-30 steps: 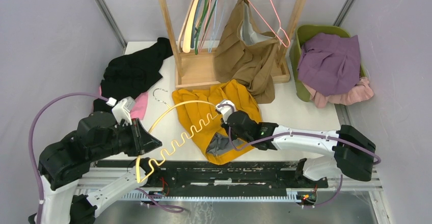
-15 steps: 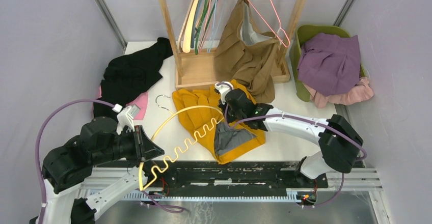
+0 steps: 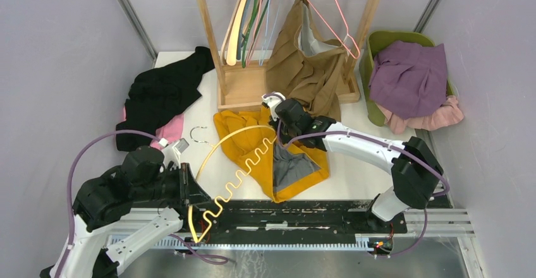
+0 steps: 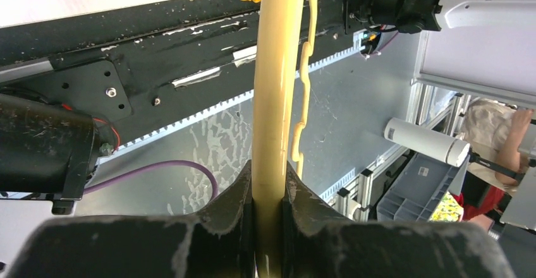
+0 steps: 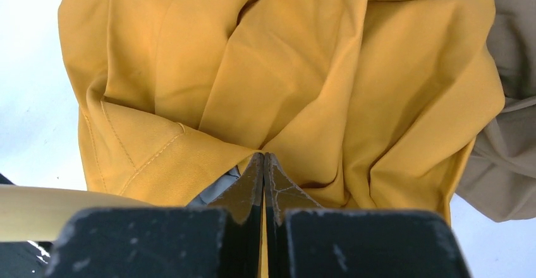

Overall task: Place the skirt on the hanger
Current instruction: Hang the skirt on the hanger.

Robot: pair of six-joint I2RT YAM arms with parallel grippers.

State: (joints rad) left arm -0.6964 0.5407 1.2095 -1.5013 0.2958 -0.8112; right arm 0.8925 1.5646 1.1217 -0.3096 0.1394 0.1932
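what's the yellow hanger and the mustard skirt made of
Yellow hanger: looks like smooth moulded plastic, slightly glossy, with a wavy notched bar. Mustard skirt: matte woven cloth, likely cotton twill; soft folds, stitched seams, grey lining showing.

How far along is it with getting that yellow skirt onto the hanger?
Early on. Done: the left gripper is clamped on the yellow hanger. In hand: the right gripper pinches the mustard skirt at its edge. Left: the skirt is not on the hanger yet.

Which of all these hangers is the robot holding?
The pale yellow hanger with the wavy bar: the left gripper is shut on it. The others hang on the wooden rack.
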